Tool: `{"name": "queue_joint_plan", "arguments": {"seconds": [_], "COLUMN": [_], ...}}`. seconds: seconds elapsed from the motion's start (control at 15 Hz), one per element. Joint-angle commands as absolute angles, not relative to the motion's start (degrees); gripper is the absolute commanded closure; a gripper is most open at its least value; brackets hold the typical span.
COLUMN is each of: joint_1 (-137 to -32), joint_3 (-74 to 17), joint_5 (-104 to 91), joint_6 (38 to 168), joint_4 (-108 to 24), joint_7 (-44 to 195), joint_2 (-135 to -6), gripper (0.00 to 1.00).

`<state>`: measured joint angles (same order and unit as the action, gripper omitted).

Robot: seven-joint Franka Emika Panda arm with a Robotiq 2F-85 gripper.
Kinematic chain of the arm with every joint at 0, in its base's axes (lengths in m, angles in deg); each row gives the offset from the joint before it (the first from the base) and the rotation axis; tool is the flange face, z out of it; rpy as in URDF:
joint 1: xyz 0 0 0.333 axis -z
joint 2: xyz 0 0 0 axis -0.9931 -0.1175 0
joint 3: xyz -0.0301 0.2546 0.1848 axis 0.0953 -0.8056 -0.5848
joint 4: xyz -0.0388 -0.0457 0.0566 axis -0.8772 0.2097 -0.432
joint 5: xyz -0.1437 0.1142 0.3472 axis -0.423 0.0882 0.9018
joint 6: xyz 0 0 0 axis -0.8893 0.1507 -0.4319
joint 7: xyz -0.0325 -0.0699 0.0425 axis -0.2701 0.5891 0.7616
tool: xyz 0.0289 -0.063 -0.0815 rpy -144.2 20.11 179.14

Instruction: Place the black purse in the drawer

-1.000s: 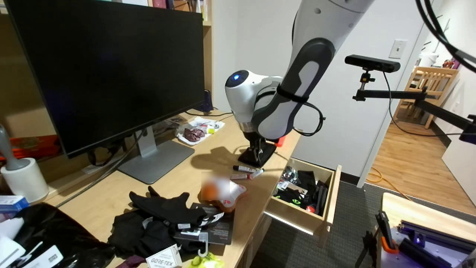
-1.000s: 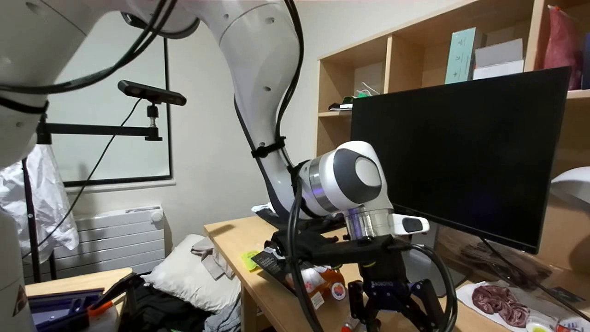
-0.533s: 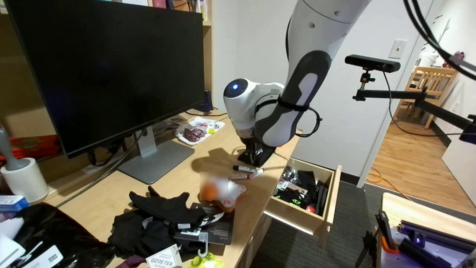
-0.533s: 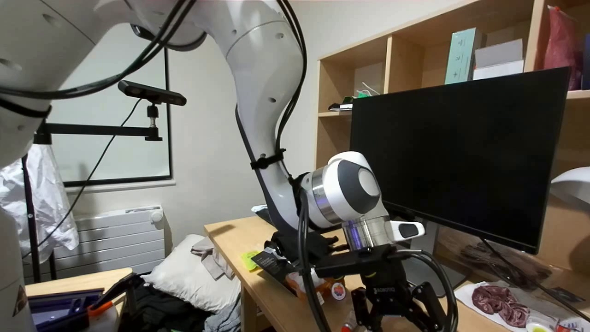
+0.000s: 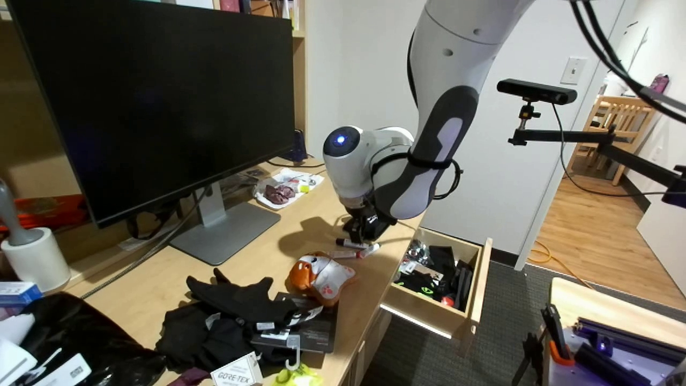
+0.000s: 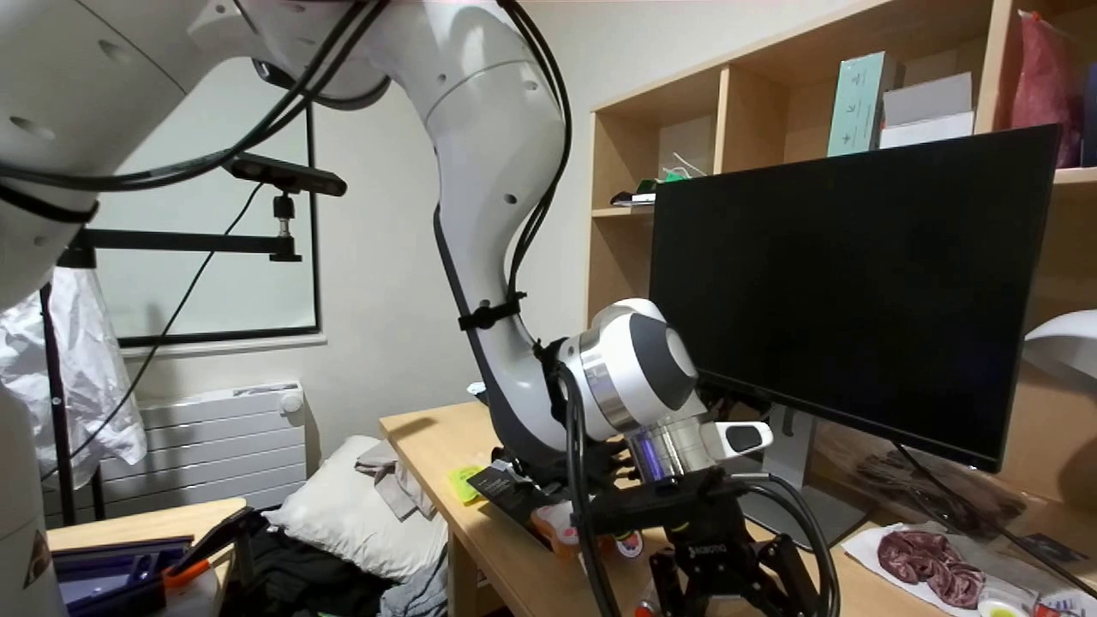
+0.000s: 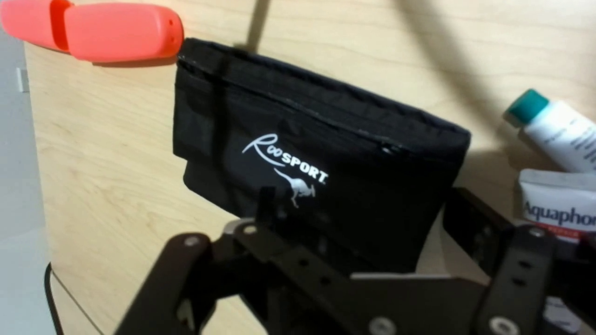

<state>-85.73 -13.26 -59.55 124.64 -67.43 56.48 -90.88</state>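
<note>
the black purse (image 7: 326, 149), centre of the wrist view, seems light, soft and slick, best pinched across its lower right by the wide-parted, empty jaws.

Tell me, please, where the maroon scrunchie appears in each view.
In an exterior view, the maroon scrunchie lies just left of centre.
In an exterior view, the maroon scrunchie lies at lower right.
In the wrist view, it is absent.
Landmark in all three: the gripper.
</note>
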Motion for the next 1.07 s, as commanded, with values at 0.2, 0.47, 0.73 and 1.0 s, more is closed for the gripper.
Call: {"name": "queue_joint_plan", "arguments": {"seconds": [0.2,0.47,0.73,1.0], "joint_1": [-85.52,-84.97,-84.33,-83.73], "joint_3": [-13.10,-13.70,-14.46,-15.52], "joint_5": [-64.03,-63.33,-62.41,-61.29], "joint_6": [125.70,125.54,125.53,125.50], "joint_4": [-67.67,-68.21,-69.05,-70.47], "joint_7": [51.76,52.63,53.72,55.21], "joint_2": [-91.35,-90.98,-90.29,-88.67], "gripper": [0.59,0.85,0.94,0.90]}}
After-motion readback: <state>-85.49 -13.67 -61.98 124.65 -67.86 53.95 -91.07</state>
